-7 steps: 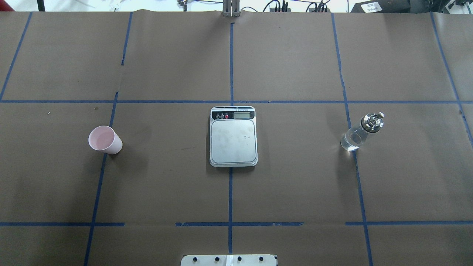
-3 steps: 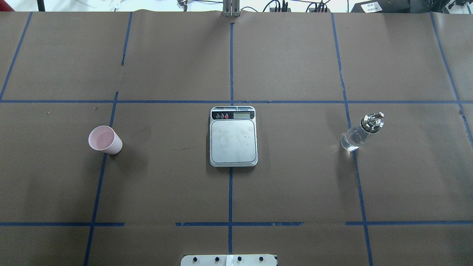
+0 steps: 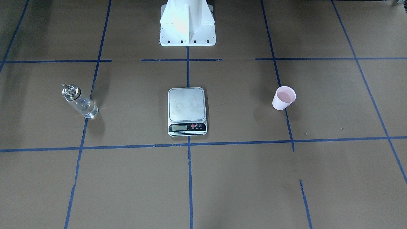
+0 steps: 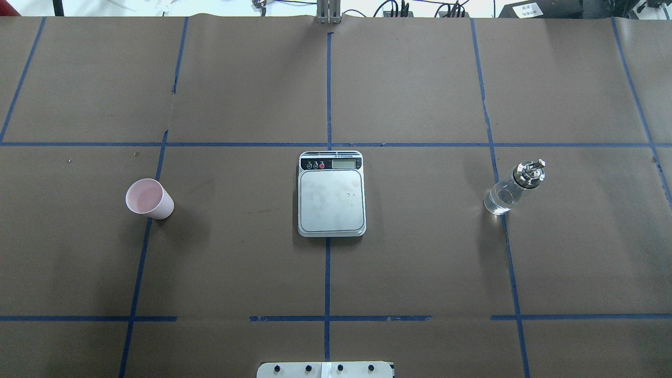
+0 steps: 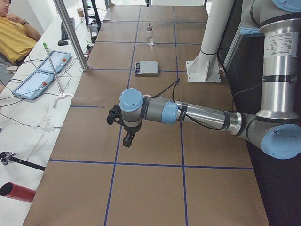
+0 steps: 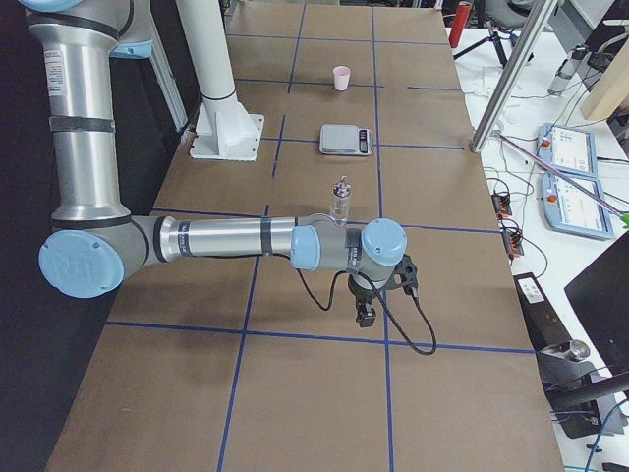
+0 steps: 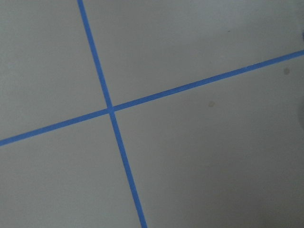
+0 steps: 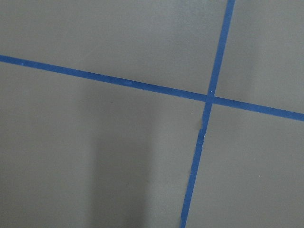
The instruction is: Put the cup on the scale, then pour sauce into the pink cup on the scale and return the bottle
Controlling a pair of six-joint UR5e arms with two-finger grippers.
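The pale pink cup (image 4: 149,198) stands upright on the table at the left, also seen in the front view (image 3: 284,98). The silver scale (image 4: 331,202) lies at the table's middle with a bare platform (image 3: 187,106). The clear glass bottle (image 4: 512,188) with its silver spout cap stands at the right (image 3: 79,101). Neither gripper shows in the overhead or front views. My left gripper (image 5: 124,136) hangs over the table's left end, well short of the cup. My right gripper (image 6: 366,313) hangs well short of the bottle (image 6: 340,201). Both are open.
The white robot pedestal (image 3: 187,24) stands at the table's near edge in front of the scale. Blue tape lines grid the brown table. A slanted metal post (image 5: 70,33), tablets (image 5: 47,70) and a seated operator (image 5: 14,37) are along the far side.
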